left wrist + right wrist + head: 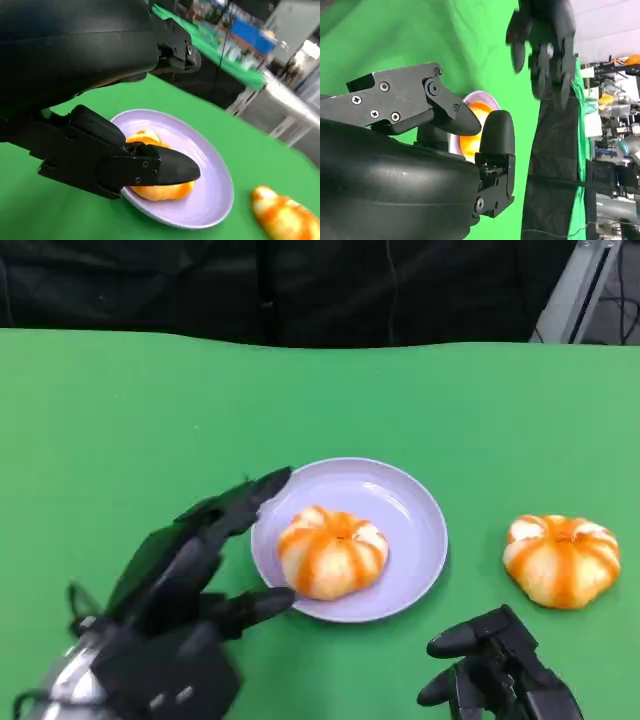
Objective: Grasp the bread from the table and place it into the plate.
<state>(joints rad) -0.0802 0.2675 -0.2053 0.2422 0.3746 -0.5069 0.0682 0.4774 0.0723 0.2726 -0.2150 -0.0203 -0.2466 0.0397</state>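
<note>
Closest to the camera on the left is the left hand (190, 580), with its fingers spread apart and nothing in them. One finger reaches to the far left rim of the plate (415, 505) and another points at the near rim. Neither is squeezing the bread in the plate (332, 551).

That bread sits a little left of the middle of the purple plate. To the right, on the green table (120, 420), lies a second bread (562, 558), well apart from the plate. Nearest on the right is the right hand (495, 665), just this side of the second bread and not touching it. Its fingers look loose and hold nothing.

The bread looks soft, light and puffy, with orange stripes. It would squash if pressed hard. A good way to take it is around its round sides, with gentle fingers, not by the top.

The left wrist view shows a finger of the left hand (100, 155) right in front of the bread in the plate (162, 190), hiding part of it, and the second bread (285, 217) off to the side. The right wrist view shows the right hand (450, 145) up close, with the plate (480, 95) peeking out behind its fingers and the left hand (545, 40) farther away.
</note>
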